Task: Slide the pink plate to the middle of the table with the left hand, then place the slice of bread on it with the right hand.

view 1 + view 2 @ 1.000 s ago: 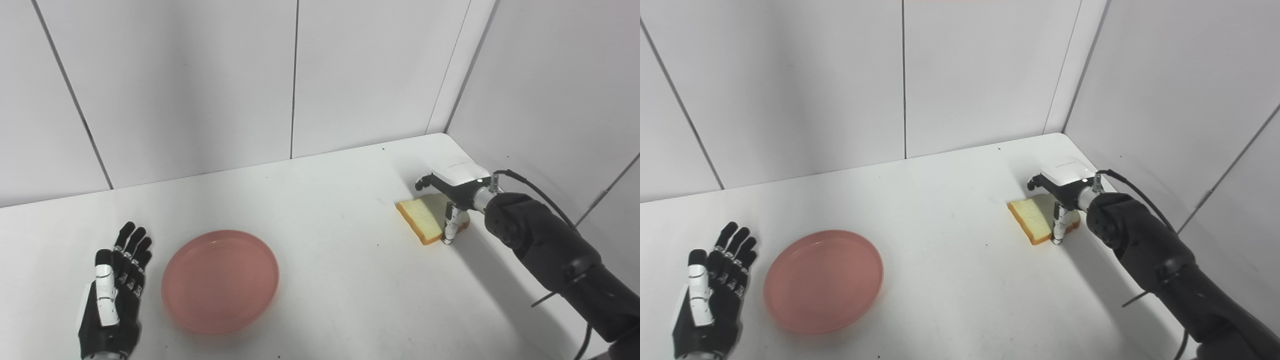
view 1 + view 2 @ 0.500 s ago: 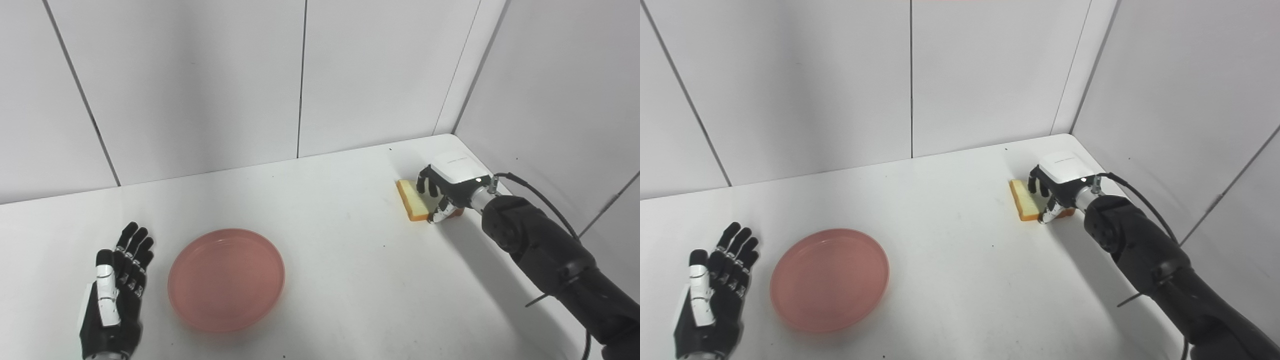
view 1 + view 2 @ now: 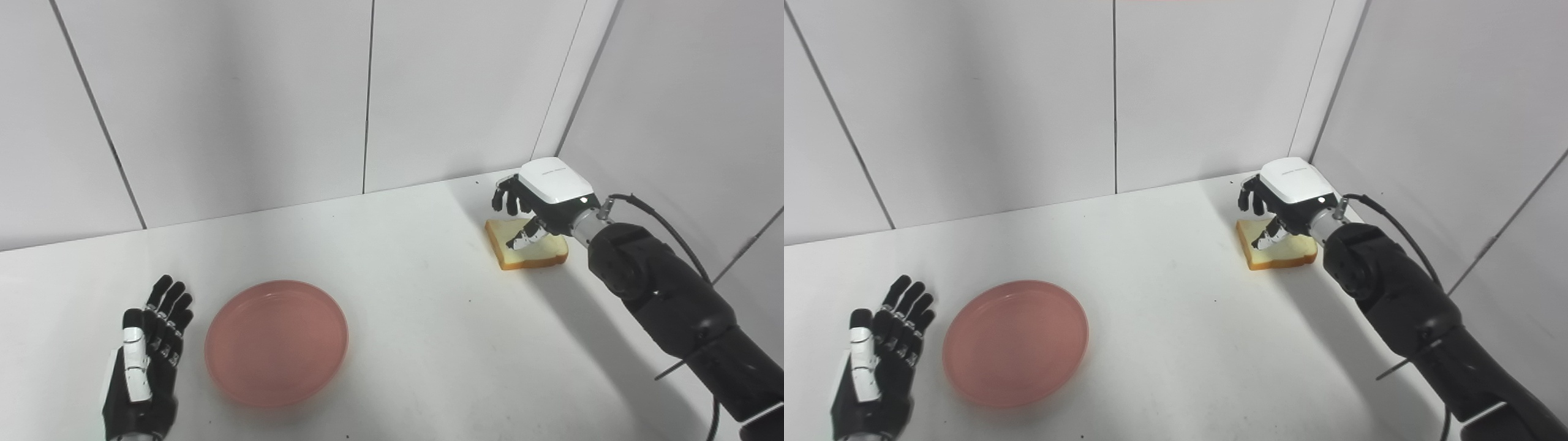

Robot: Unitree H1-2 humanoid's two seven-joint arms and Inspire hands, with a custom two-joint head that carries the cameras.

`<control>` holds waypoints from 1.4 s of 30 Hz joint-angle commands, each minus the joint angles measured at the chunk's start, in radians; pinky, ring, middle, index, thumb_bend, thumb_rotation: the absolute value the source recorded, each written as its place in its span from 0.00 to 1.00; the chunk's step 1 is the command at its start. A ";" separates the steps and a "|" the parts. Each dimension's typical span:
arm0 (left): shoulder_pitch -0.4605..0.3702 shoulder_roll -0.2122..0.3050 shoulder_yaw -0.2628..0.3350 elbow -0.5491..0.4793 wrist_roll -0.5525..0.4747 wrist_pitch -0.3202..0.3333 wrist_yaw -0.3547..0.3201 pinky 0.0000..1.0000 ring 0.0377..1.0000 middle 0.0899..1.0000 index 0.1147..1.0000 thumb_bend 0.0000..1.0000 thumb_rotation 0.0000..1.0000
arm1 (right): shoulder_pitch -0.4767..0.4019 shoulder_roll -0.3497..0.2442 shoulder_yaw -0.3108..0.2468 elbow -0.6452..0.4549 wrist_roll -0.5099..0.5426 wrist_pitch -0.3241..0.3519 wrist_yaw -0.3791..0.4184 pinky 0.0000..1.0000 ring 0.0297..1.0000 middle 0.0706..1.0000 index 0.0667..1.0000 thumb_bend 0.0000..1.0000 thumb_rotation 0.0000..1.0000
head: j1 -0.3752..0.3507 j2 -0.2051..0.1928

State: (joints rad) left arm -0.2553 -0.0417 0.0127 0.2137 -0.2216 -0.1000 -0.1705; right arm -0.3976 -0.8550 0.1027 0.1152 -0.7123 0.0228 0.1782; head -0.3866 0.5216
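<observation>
1. Your left hand (image 3: 142, 373) rests edge-down on the table (image 3: 429, 343) at the near left, fingers spread, holding nothing, just left of the pink plate (image 3: 276, 343) and not touching it.
2. The plate sits left of the table's middle; in my judgement the slide is incomplete or stopped short.
3. The slice of bread (image 3: 527, 245) lies flat at the far right, near the wall corner.
4. Your right hand (image 3: 539, 202) hovers over the slice, fingers curled downward, one fingertip at or on the crumb. You cannot tell from these views whether it grips; the slice looks unlifted.
5. Remaining: grasp, carry left, set on plate.
</observation>
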 commanded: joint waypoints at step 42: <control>-0.009 -0.006 -0.005 -0.019 -0.006 -0.030 -0.012 0.96 0.92 0.91 0.87 0.75 1.00 | -0.344 -0.062 0.255 0.382 -0.099 0.091 0.426 1.00 1.00 1.00 1.00 1.00 0.18 | -0.010 0.002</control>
State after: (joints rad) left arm -0.2554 -0.0431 0.0119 0.2139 -0.2220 -0.1003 -0.1720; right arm -0.6887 -0.8927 0.3640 0.5038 -0.8018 0.1233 0.6084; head -0.3973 0.5231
